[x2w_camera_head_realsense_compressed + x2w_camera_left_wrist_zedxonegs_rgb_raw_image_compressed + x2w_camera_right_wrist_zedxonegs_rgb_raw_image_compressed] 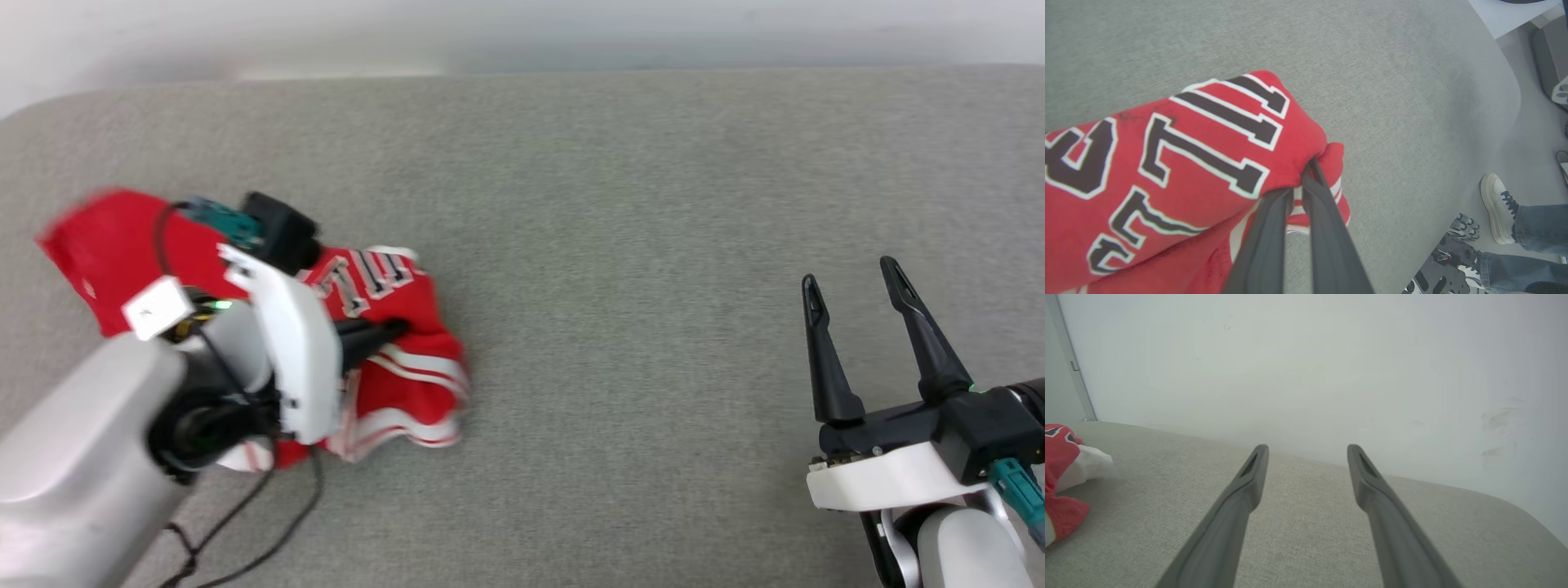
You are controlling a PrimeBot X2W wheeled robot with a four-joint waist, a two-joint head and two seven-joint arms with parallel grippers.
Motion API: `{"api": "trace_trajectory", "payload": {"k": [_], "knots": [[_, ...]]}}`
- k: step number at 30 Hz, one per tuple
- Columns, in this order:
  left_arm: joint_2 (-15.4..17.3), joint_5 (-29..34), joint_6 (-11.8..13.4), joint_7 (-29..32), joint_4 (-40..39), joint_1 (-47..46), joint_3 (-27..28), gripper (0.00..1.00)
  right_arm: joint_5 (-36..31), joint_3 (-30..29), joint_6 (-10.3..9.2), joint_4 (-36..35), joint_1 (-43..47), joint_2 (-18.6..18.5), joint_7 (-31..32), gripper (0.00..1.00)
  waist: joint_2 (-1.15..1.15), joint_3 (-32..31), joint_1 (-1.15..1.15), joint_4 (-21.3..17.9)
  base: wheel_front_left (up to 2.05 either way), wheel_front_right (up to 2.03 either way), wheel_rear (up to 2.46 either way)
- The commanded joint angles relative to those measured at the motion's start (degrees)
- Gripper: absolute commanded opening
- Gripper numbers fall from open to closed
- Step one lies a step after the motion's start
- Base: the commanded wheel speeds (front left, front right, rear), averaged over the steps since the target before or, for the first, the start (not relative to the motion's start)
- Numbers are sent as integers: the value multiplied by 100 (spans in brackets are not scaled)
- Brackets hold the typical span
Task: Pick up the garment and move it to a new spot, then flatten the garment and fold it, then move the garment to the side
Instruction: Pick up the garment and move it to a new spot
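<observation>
Two hands: the left hand (1308, 169) is pinched tight on the red shirt (1180, 204); the right hand (849, 273) is spread apart, holding nothing. The robot should lift slowly so the shirt won't slip.

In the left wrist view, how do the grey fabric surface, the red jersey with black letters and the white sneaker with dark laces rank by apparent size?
1. grey fabric surface
2. red jersey with black letters, near the camera
3. white sneaker with dark laces, farther away
</observation>
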Motion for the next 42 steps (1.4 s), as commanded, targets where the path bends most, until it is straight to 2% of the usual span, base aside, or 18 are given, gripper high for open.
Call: {"api": "trace_trajectory", "payload": {"k": [1, 12, 15, 19, 20, 21, 26, 30, 34, 39, 42], "knots": [[-170, 79, -9, -52, -44, -124, -96, 0, 21, -26, -2, 0, 46, 20, -11, 100, 0, -153, 1, -233, 0, 0, 0], [-1969, 522, -9, -444, 448, -929, -1103, 0, 137, -406, -2, -153, -83, 19, -12, 100, 0, -64, 1, -975, 0, 0, 0], [-2360, 558, -9, -572, 669, -1062, -1450, 0, 162, -498, -2, -165, -110, 19, -11, 100, 0, -20, 1, -1135, 0, 0, 0], [-2717, 609, -9, -875, 1083, -1143, -1850, 0, 186, -498, -2, -175, -87, 20, -11, 100, 0, 6, 1, -1256, 0, 0, 0], [-2769, 642, -9, -976, 1179, -1154, -1940, 21, 193, -492, -2, -175, -77, 19, -11, 100, 0, 9, 1, -1269, 0, 0, 0], [-2806, 659, -9, -1075, 1299, -1155, -2010, 100, 199, -484, -2, -171, -67, 20, -12, 100, 0, 11, 1, -1274, 0, 0, 0], [-2761, 753, -9, -1593, 1691, -1196, -2332, 100, 188, -472, -2, -122, 13, 19, -11, 100, 0, -100, 1, -1104, 0, 0, 0], [-2671, 726, -9, -2205, 1870, -1150, -2295, 100, 114, -498, -2, -86, 105, 17, -12, 100, 0, -323, 1, -821, 0, 0, 0], [-2446, 838, 24, -2927, 2069, -1140, -2058, 100, 37, -535, -2, -35, 194, 17, -12, 100, 0, -592, 1, -486, 0, 0, 0], [-2097, 1059, 411, -4123, 2196, -996, -1540, 100, -71, -558, -2, -13, 311, 17, -12, 100, 0, -862, 1, -102, 0, 0, 0], [-1738, 1264, 714, -4525, 2135, -803, -1261, 100, -97, -635, -2, -18, 395, 16, -11, 100, 0, -1024, 1, 92, 0, 0, 0]]}}
